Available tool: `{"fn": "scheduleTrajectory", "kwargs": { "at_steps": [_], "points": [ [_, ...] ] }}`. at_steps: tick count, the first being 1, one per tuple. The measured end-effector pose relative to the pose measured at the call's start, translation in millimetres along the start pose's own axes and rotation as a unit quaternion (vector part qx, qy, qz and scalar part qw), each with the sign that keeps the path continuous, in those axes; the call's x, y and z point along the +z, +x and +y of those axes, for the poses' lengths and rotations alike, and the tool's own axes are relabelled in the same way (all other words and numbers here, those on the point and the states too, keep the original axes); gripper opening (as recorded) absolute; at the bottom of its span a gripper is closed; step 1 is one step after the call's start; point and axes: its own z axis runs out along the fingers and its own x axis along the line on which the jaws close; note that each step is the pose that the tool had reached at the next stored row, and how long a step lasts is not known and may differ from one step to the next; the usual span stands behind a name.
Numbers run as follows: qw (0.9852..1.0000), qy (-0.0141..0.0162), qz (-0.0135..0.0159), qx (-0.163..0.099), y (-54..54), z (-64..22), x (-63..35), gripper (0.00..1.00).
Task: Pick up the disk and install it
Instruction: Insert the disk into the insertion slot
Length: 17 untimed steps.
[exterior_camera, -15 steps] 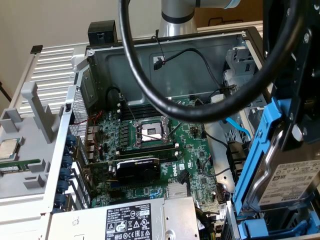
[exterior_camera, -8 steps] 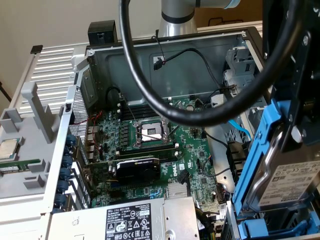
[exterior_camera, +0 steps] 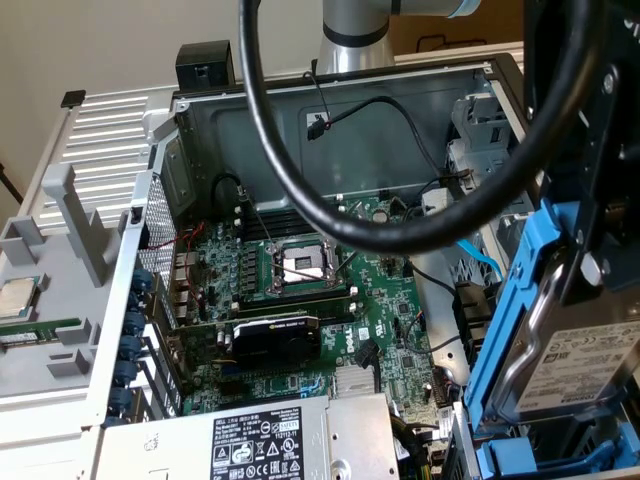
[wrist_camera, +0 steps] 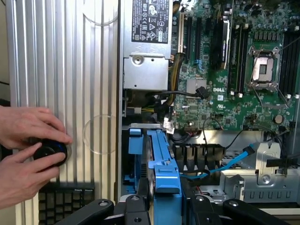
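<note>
Holding the disk point(exterior_camera: 575, 370) edge-on over the drive bay point(wrist_camera: 125, 159) at the exterior view's right of the open computer case point(exterior_camera: 330, 110). The gripper point(wrist_camera: 166, 206) pinches it by its blue carrier frame point(wrist_camera: 163, 173), one finger on either side. The carrier's lower end sits at the mouth of the bay, not seated as far as I can tell. Risks, as judged: (1) the disk hangs tilted in the exterior view, so a skewed entry could jam the carrier against the bay wall; (2) the blue data cable point(wrist_camera: 236, 159) and the black leads point(wrist_camera: 187, 138) lie just beside the slot and could be trapped or dragged; (3) the grip is on plastic, so a snag could twist the frame between the fingers. Surroundings: motherboard point(exterior_camera: 300, 300) with bare CPU socket point(exterior_camera: 303, 262), graphics card point(exterior_camera: 272, 338), and power supply point(exterior_camera: 250, 445) close beside the bay. A thick black cable point(exterior_camera: 290, 170) loops across the exterior view in front of the case. A person's hands point(wrist_camera: 26, 126) grip a black knob point(wrist_camera: 49, 153) on the ribbed metal panel point(wrist_camera: 61, 61), near the arm: pinch hazard if either moves.
</note>
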Motion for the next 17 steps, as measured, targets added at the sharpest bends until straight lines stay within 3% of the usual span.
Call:
{"fn": "scheduleTrajectory", "kwargs": {
  "at_steps": [17],
  "points": [
    [1.0000, 0.0003, -0.0002, 0.002, -0.8, 1.2, 0.7, 0.36]
  ]
}}
